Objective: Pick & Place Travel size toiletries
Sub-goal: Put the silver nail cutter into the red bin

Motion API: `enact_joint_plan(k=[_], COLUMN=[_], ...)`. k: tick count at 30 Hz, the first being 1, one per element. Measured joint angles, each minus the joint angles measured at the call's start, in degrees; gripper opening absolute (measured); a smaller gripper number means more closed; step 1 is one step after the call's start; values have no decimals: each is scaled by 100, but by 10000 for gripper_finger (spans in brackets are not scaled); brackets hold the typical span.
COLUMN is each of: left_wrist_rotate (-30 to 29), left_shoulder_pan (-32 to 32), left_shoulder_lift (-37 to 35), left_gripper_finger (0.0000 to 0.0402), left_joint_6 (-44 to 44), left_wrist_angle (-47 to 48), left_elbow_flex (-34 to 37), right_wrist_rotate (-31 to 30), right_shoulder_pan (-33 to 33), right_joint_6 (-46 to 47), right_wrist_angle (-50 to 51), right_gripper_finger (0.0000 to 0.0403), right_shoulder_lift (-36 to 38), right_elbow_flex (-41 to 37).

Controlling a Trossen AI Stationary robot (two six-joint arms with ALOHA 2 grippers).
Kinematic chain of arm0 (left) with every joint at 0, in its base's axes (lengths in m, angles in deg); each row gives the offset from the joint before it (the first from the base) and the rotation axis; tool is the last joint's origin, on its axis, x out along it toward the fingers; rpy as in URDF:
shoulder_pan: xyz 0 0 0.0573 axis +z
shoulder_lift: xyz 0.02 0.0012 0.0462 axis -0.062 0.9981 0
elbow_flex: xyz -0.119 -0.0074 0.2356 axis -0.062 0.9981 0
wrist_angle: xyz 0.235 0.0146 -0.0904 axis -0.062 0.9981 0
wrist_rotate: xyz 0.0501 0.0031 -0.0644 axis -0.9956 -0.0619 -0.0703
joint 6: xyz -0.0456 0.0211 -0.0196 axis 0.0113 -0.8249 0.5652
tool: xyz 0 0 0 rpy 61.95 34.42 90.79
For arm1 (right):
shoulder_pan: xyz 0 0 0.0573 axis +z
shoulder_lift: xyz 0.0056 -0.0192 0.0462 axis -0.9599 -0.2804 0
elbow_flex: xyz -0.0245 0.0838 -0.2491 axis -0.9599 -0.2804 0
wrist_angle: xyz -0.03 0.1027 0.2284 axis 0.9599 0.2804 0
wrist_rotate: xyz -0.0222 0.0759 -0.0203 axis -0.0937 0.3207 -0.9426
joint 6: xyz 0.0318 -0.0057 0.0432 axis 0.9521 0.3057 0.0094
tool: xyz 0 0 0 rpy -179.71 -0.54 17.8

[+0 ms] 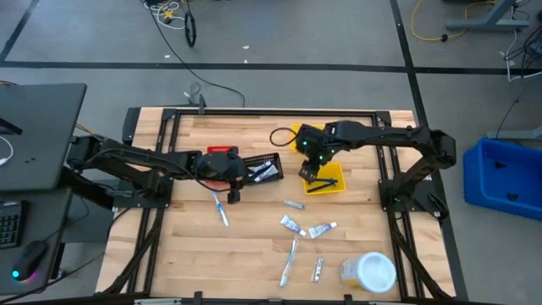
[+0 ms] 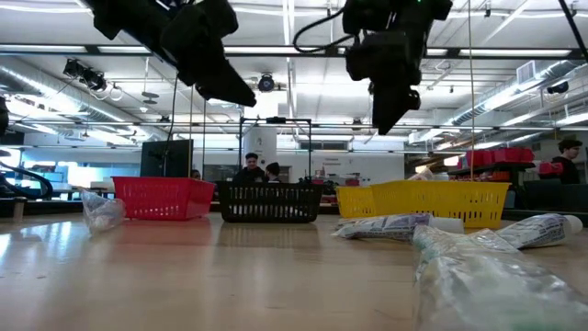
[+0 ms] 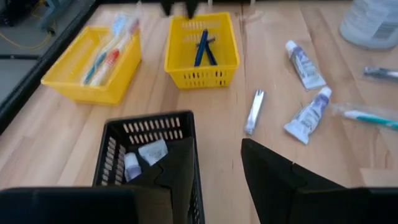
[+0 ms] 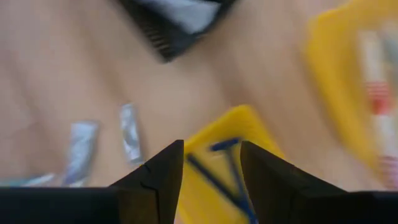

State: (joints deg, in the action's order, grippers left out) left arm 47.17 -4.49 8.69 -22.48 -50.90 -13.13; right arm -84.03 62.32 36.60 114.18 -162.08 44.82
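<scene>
Plastic-wrapped toothbrush nearest on wood; right gripper (image 4: 211, 180) spread, empty, above ribbed yellow bin (image 1: 332, 176); left gripper (image 3: 217, 174) spread, empty.

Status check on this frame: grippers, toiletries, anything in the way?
Right gripper open, empty, above yellow bin with blue sticks. Left gripper open beside black bin. Tubes on table, unobstructed.

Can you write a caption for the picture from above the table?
Right gripper hovers open over yellow bin; tubes wait on table.
</scene>
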Motion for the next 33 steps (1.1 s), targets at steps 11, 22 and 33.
enact_joint_plan(k=[11, 22, 33], left_wrist_rotate=[48, 40, -306], left_shoulder_pan=[-375, -794, -796], left_shoulder_lift=[-34, -36, -35], left_gripper_finger=[142, 142, 142], left_joint_6=[271, 482, 476], left_wrist_angle=[-23, 21, 3], left_elbow_flex=[5, 5, 5], right_wrist_rotate=[463, -414, -887], right_shoulder_pan=[1047, 2058, 2038], right_joint_6=[-1122, -902, -174], right_wrist_angle=[-1247, -2225, -2132], right_gripper_finger=[181, 249, 225], right_shoulder_lift=[-2, -340, -1388], right_elbow_flex=[-367, -804, -804])
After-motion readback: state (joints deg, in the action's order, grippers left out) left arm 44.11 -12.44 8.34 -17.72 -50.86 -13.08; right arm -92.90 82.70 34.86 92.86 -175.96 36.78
